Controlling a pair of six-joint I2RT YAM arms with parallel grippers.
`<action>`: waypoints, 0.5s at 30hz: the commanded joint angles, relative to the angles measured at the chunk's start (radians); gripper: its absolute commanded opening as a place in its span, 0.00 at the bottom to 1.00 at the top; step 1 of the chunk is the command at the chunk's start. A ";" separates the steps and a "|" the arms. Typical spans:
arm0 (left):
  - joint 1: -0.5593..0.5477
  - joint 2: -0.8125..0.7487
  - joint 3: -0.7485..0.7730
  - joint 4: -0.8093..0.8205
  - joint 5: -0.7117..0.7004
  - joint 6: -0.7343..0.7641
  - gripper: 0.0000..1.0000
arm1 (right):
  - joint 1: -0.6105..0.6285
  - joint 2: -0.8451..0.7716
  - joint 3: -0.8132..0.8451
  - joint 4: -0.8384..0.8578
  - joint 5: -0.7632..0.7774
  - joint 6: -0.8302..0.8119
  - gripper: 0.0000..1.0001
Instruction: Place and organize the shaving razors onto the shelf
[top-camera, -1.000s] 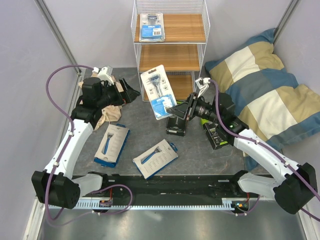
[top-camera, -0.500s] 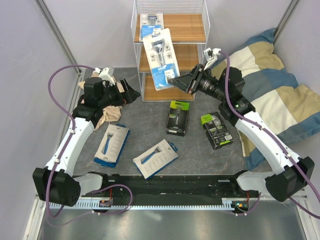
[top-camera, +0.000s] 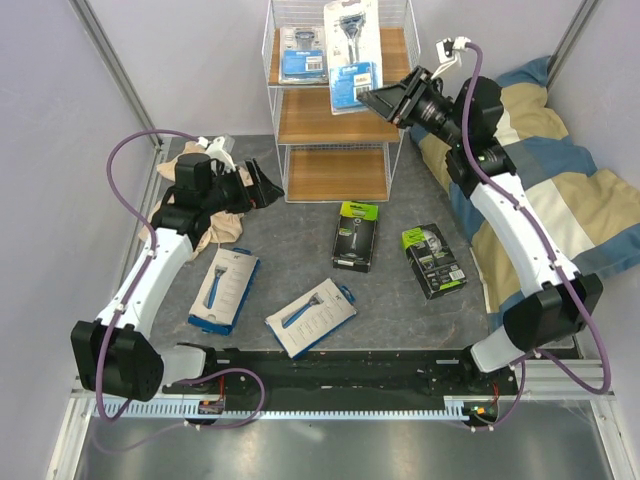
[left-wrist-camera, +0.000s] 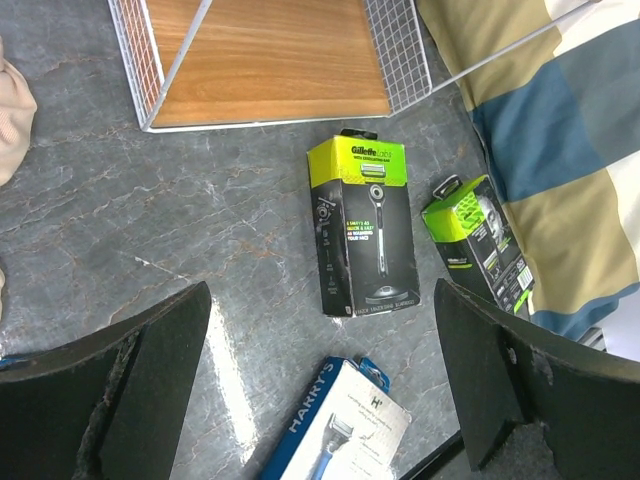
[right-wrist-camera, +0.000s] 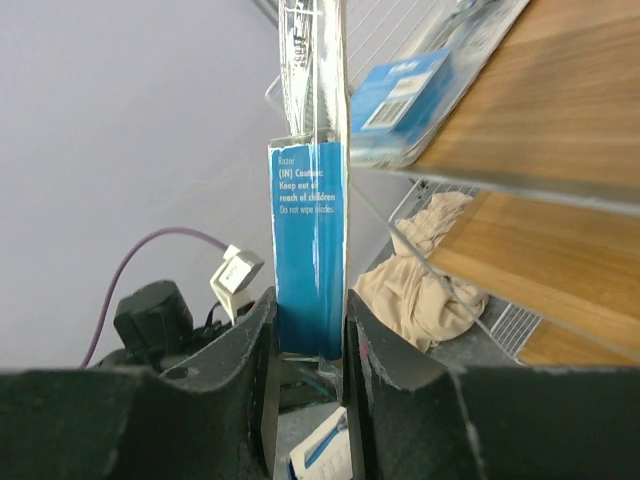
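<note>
The right tool (top-camera: 372, 98) is clamped on the lower edge of a white-and-blue razor card (top-camera: 352, 50), its fingers pressed flat against both faces; in the right wrist view the card stands edge-on between them. From the tool the card rises with its long axis near upright, leaning toward the shelf (top-camera: 395, 65) and hanging over the shelf's top board. The bare part of that board lies just beyond and under the card, on the shelf's right half. The left half already carries a matching card (top-camera: 303, 53) lying flat. My judgement is that the card must tip down flat beside that one, and the right arm, already there, is the one to do it.

On the held card's narrow blue side I can read "Razor" and "(IN) Caution: Keep out of reach of children".

The left tool (top-camera: 265, 187) hangs with its fingers wide apart and holds nothing, low and to the left of the shelf. In front of the shelf, on the table (top-camera: 300, 250), lie a black-and-green box (left-wrist-camera: 362, 235) marked "Gillette", a second such box (left-wrist-camera: 478, 245) to its right with print too small to read, and a white pack (left-wrist-camera: 340, 430) marked "HARRY'S". Another white pack (top-camera: 223, 290) lies further left.
</note>
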 joint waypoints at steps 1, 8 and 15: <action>0.000 0.020 0.009 0.001 0.025 0.047 0.99 | -0.042 0.073 0.135 0.025 -0.039 0.051 0.18; 0.000 0.041 -0.007 0.001 0.036 0.049 0.98 | -0.079 0.205 0.258 0.025 -0.074 0.114 0.19; 0.000 0.049 -0.006 0.001 0.045 0.053 0.98 | -0.081 0.266 0.310 0.024 -0.074 0.165 0.20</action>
